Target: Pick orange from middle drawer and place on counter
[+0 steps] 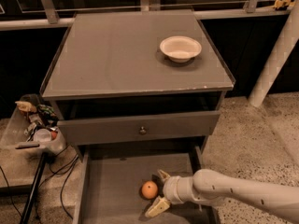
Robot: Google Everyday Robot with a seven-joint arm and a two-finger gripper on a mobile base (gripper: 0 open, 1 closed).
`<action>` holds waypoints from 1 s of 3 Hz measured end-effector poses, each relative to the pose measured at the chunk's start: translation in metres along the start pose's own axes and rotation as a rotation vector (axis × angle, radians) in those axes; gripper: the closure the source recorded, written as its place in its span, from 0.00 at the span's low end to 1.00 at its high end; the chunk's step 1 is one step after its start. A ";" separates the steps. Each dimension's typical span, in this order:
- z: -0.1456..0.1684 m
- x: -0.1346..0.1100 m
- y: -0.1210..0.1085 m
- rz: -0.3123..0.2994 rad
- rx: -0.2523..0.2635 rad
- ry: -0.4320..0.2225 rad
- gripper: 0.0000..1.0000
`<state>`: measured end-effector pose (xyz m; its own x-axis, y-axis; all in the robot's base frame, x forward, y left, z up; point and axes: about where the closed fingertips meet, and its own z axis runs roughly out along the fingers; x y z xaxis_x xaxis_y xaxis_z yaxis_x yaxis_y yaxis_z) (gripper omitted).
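The middle drawer (110, 192) is seen pulled open at the bottom centre of the frame, below a shut drawer front (140, 125) with a small round knob (142, 130). The orange (149, 189) is found on the drawer floor, right of centre and well apart from the side walls. The end effector (156, 193) is positioned inside the drawer just right of the orange, carried by a white arm (243, 197) entering from the lower right corner. It is released: one finger (163, 175) is spread above the fruit and the other below it, so the orange is partly bracketed but not clamped. Contact between fingers and fruit cannot be determined. The tabletop (112, 50) fills the upper centre of the frame, and a white bowl (180, 48) is seated on its right rear part.
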<state>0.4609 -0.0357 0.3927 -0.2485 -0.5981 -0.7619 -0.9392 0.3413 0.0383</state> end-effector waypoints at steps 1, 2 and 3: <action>0.016 0.007 -0.007 0.035 -0.011 -0.008 0.00; 0.017 0.007 -0.008 0.037 -0.011 -0.009 0.18; 0.017 0.007 -0.008 0.037 -0.011 -0.009 0.41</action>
<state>0.4707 -0.0302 0.3762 -0.2807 -0.5786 -0.7658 -0.9321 0.3547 0.0737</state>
